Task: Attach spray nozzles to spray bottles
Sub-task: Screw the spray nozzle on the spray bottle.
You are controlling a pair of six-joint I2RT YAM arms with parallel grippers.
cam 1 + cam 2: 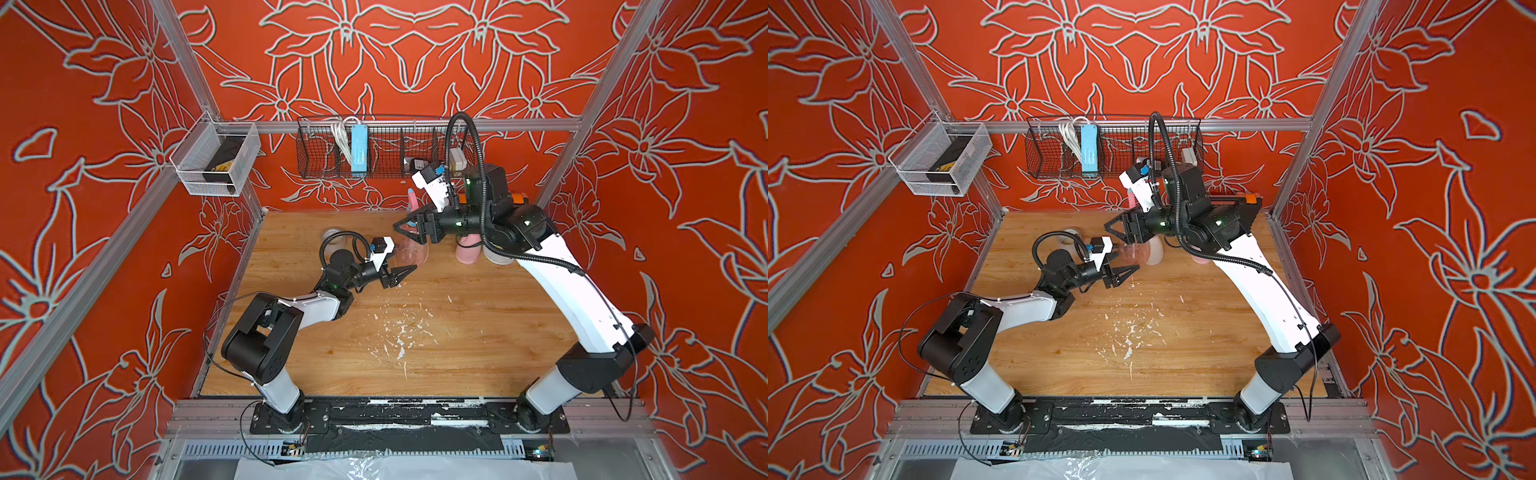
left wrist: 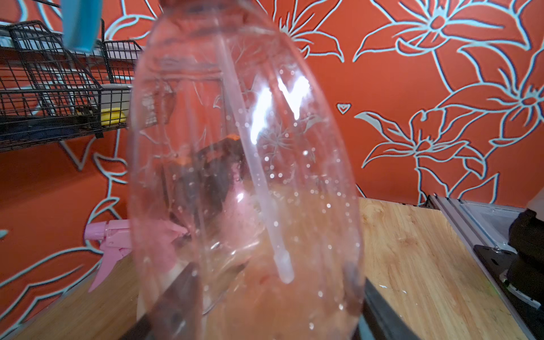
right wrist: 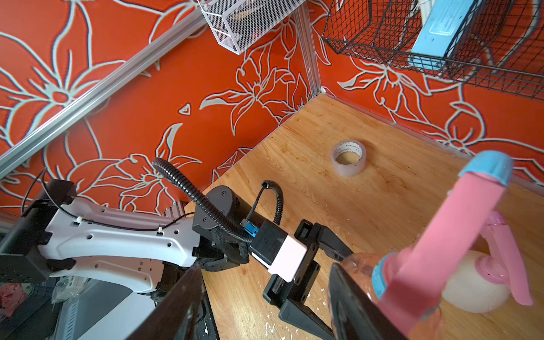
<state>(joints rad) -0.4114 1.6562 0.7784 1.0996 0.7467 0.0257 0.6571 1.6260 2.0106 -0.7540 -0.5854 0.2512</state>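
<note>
At the table's [image 1: 457, 353] rear, the left gripper [image 1: 405, 276] pinches the transparent bottle [image 2: 244, 176]; the right gripper [image 1: 409, 229], spread beside its pink-and-blue nozzle [image 3: 450, 223], might knock that crooked and cross-thread it.

The worktop [image 1: 457, 365] is a light wood-grain board; white flecks [image 1: 401, 336] are scattered over its centre, toward the front edge; a tape roll [image 3: 348, 159] lies flat near the far left corner; a white bottle [image 3: 471, 288] with a pink nozzle [image 3: 513, 273] stands near the far edge, just beside the transparent bottle [image 1: 415, 253]; whether the latter's base rests on the surface cannot be told; a pink bottle [image 1: 467, 249] stands further toward the right edge; a pale round item [image 1: 498, 259], mostly hidden, sits just beside it.
</note>
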